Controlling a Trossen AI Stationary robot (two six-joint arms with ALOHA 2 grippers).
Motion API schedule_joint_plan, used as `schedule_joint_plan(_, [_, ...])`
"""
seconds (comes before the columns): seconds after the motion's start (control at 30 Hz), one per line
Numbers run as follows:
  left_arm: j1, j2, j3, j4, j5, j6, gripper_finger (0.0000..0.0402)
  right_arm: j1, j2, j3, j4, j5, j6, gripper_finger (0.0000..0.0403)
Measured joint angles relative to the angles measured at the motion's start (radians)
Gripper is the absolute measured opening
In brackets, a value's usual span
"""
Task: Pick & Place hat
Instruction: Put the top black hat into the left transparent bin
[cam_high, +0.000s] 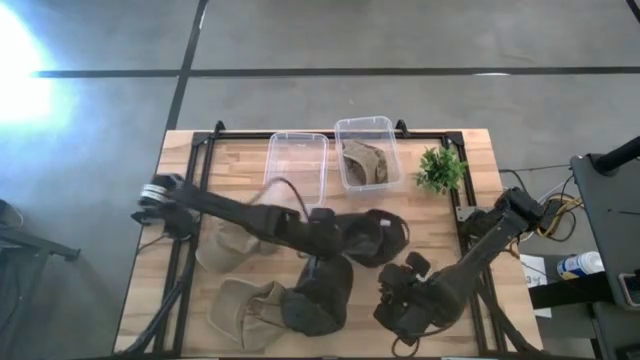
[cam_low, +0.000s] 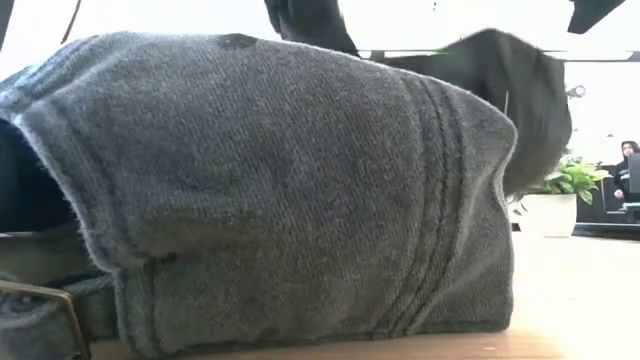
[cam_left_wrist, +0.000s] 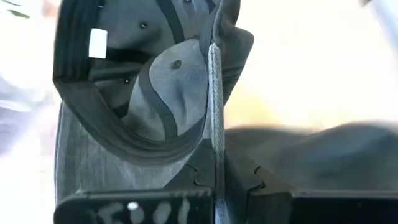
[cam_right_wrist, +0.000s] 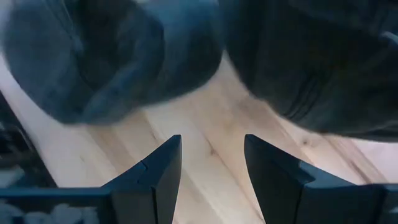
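Note:
My left gripper (cam_high: 345, 238) reaches over the table's middle and is shut on a dark grey cap (cam_high: 380, 238), whose inside with a white label (cam_left_wrist: 97, 43) faces the left wrist camera. In the low view this cap (cam_low: 505, 90) hangs above the table. A second dark grey cap (cam_high: 320, 295) rests on the wood near the front and fills the low view (cam_low: 270, 190). My right gripper (cam_high: 398, 298) is open beside it, well above bare wood (cam_right_wrist: 211, 146), touching nothing. One tan hat (cam_high: 365, 162) lies in the right clear bin. My left gripper pinches the dark cap by the edge of its crown (cam_left_wrist: 215, 106) between the two fingers. The fabric stands as a thin folded ridge running out from the fingertips (cam_left_wrist: 202, 168). It comes slanting down, from the table's left side. The cap is lifted clear of the table.
Two clear bins stand at the far edge, the left one (cam_high: 297, 160) without a hat and the right one (cam_high: 368, 125) holding the tan hat. A small potted plant (cam_high: 440, 170) stands to their right. Two more tan hats (cam_high: 225, 245) (cam_high: 245, 310) lie on the left half.

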Motion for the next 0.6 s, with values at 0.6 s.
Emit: schedule_joint_plan(0.6, [0.277,-0.591,-0.044,-0.212,-0.062,-0.745,0.0007,-0.049,-0.123,0.000,-0.042,0.319,0.163,0.0169])
